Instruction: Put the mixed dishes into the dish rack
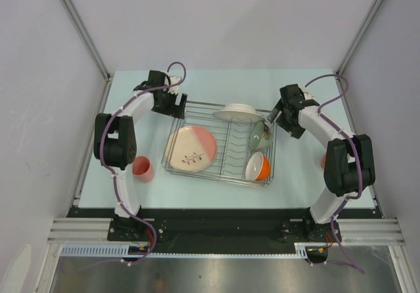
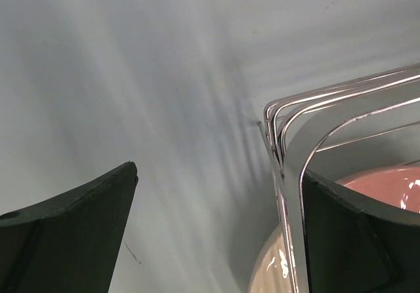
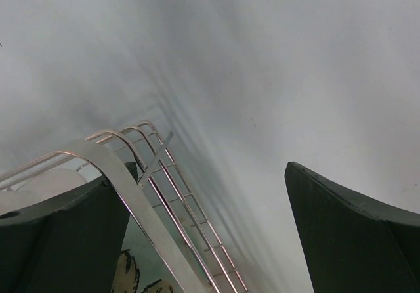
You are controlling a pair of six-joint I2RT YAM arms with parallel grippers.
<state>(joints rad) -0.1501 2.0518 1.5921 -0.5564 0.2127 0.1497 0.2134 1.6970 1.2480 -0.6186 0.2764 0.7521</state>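
The silver wire dish rack (image 1: 226,150) sits mid-table. In it lie a pink-and-white plate (image 1: 190,148), a white plate (image 1: 237,113) leaning at the back, a pale green bowl (image 1: 260,136) and an orange bowl (image 1: 258,167). A coral-pink cup (image 1: 143,169) stands on the table left of the rack. My left gripper (image 1: 176,102) is open at the rack's far-left corner; its wrist view shows the rack wire (image 2: 282,129) just before one finger (image 2: 354,240). My right gripper (image 1: 274,117) is open at the far-right corner, with the rack rim (image 3: 170,175) beside one finger (image 3: 59,240).
A small orange object (image 1: 323,160) shows partly behind the right arm's elbow. Metal frame posts (image 1: 82,27) rise at the table's back corners. The pale table surface (image 1: 216,83) extends behind the rack.
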